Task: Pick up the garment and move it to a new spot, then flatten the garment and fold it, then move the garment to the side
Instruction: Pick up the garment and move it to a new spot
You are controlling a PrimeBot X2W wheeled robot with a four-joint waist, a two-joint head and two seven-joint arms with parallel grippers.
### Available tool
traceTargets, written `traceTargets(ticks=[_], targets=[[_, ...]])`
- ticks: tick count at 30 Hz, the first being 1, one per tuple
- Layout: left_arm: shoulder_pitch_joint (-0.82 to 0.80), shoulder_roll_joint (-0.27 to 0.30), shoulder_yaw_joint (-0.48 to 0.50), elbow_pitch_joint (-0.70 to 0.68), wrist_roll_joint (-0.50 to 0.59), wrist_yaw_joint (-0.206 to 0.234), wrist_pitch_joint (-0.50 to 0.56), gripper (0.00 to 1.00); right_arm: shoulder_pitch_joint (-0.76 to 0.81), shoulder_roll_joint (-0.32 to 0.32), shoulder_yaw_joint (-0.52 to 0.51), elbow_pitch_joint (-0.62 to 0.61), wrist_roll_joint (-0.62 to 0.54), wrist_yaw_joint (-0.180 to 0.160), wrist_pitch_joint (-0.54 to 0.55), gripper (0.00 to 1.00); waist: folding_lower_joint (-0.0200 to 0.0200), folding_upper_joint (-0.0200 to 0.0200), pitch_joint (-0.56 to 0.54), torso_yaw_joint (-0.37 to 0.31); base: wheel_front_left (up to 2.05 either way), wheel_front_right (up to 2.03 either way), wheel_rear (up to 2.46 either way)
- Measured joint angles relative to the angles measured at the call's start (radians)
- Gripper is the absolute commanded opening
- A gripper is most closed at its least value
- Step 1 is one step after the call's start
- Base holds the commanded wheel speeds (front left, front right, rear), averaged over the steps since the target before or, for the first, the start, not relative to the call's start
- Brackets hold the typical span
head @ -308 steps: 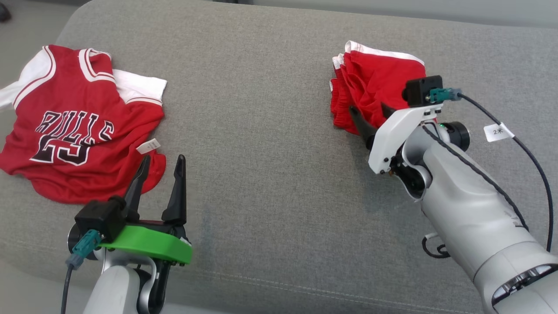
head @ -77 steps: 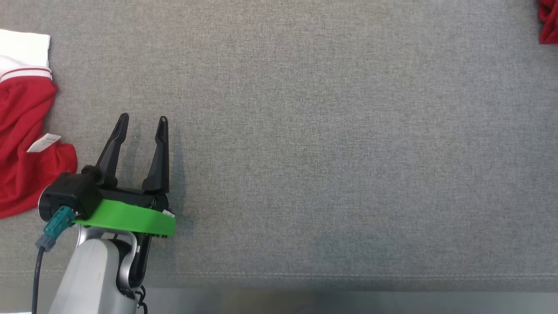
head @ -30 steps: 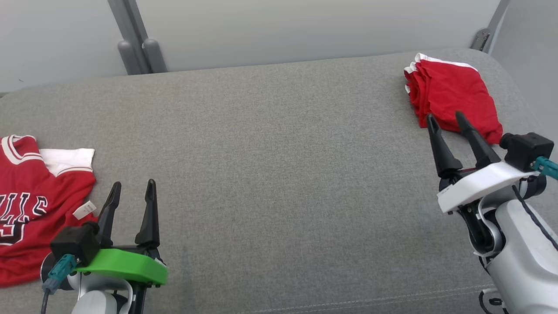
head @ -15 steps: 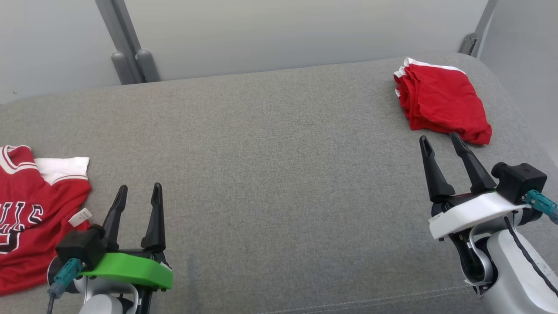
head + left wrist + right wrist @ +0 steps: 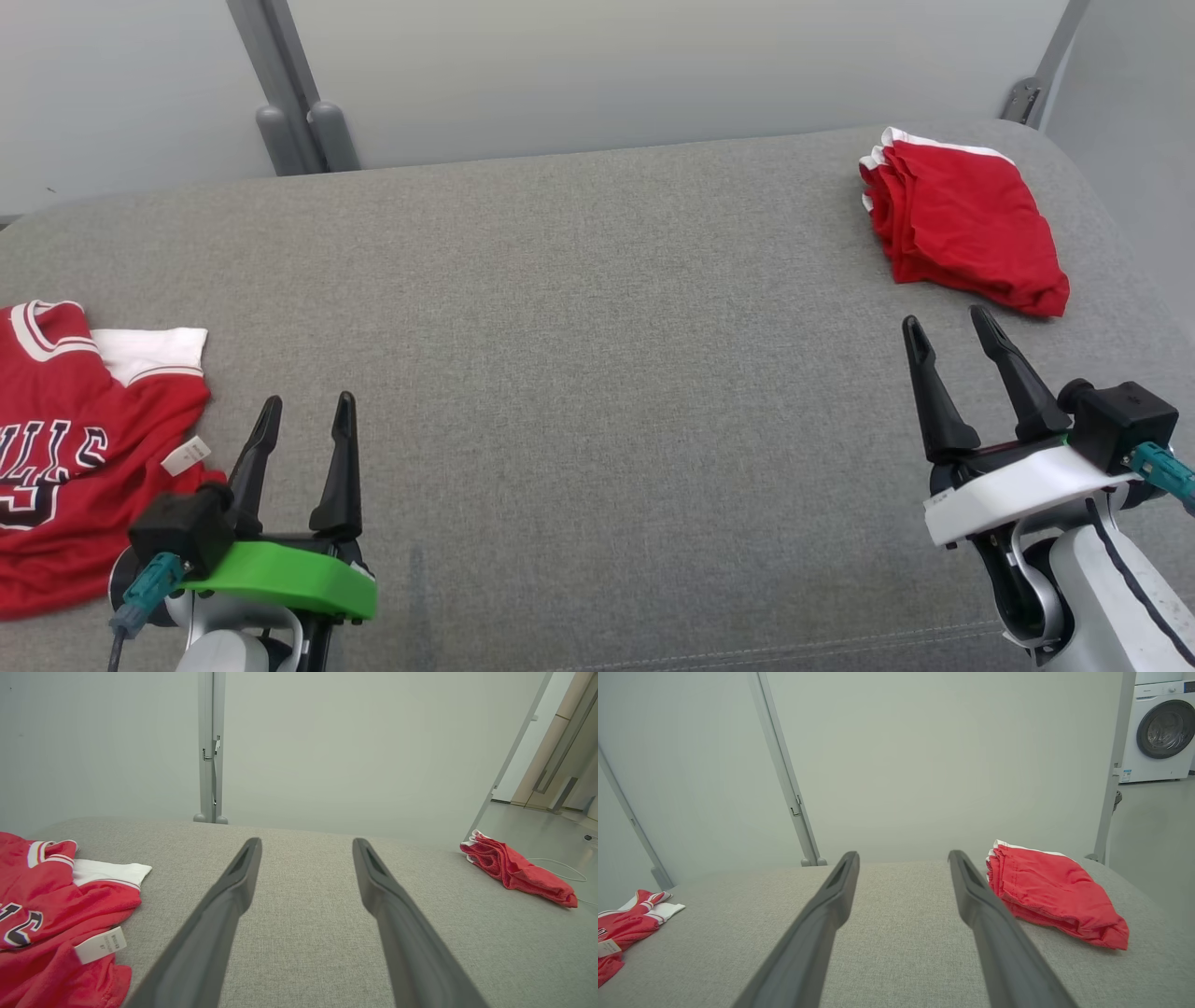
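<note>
Folded red garment sits at the far right of the grey fabric-covered tabletop, white trim showing along its far edge, layers stacked at its left side. Right gripper hovers just near of it, tips pointing at the pile but apart from it, jaws spread wide and holding nothing. In the right wrist view the garment lies just right of the right-hand finger. Over on the left, the left gripper hangs low over the near edge of the tabletop, jaws wide apart too, nothing between them. Just left of it lies a red jersey with dark lettering and a white sleeve, spread loose, its white tag turned up beside the finger. The middle of the tabletop lies between the two arms.
</note>
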Motion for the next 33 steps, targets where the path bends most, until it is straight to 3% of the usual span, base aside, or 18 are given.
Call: traceTargets(ticks=[10,15,33], targets=[[0.003,-0.001,-0.016,0.001,0.009,0.0,0.0,1.0,0.029,0.0,-0.009,-0.036,-0.015,0.008,0.0,1.0,0.0,0.0,0.007,0.025,0.0,0.0,0.0],[0.003,-0.002,-0.017,0.003,0.009,0.0,0.0,1.0,0.029,0.014,0.001,-0.051,-0.015,0.03,0.0,1.0,0.0,0.0,0.015,0.056,0.0,0.0,0.0],[-0.004,-0.003,0.012,0.013,0.01,0.0,0.0,1.0,0.015,0.032,0.025,-0.052,-0.031,0.06,0.0,1.0,0.0,0.0,0.049,0.232,0.0,0.0,0.0]])
